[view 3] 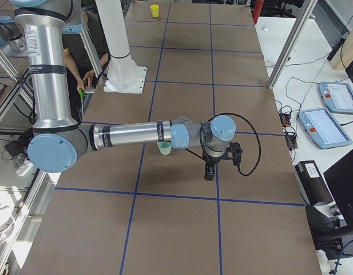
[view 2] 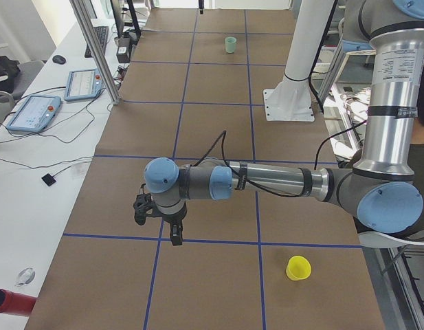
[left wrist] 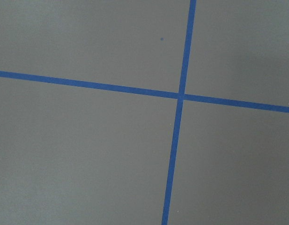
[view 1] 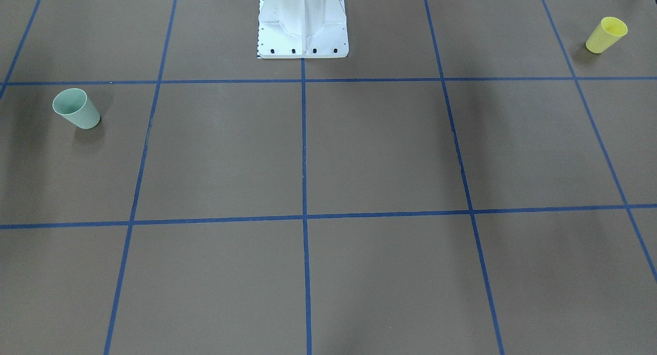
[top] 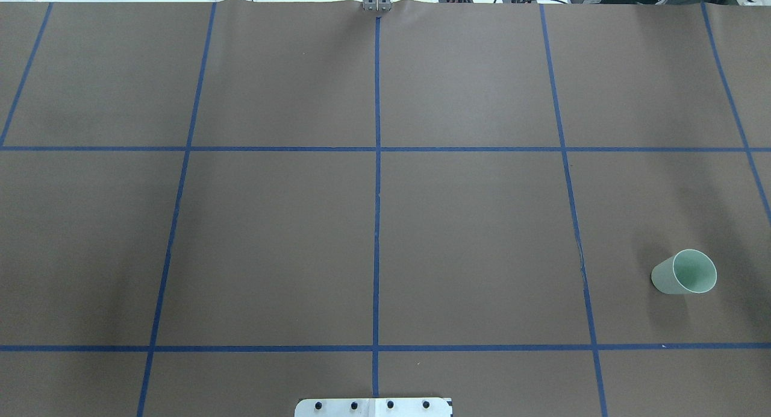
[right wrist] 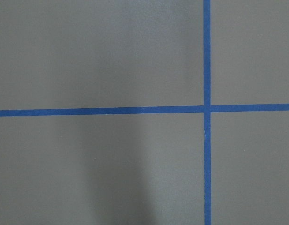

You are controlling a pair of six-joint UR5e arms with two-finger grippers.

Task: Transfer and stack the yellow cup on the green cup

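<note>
The yellow cup [view 1: 605,35] stands upright near the table corner on my left side; it also shows in the exterior left view [view 2: 298,267] and far off in the exterior right view [view 3: 155,10]. It is outside the overhead view. The green cup [view 1: 77,109] stands upright on my right side [top: 683,273] [view 3: 164,148] [view 2: 230,45]. My left gripper [view 2: 176,237] points down above the table, away from the yellow cup toward the table's far side. My right gripper [view 3: 209,173] points down a little beyond the green cup. I cannot tell whether either is open or shut. Both wrist views show only table.
The brown table carries a blue tape grid [top: 377,149]. The white robot base [view 1: 303,24] stands at the near middle edge. Teach pendants [view 2: 34,112] [view 3: 336,97], cables and aluminium posts [view 2: 95,48] line the far side. A person [view 3: 87,63] sits behind the base.
</note>
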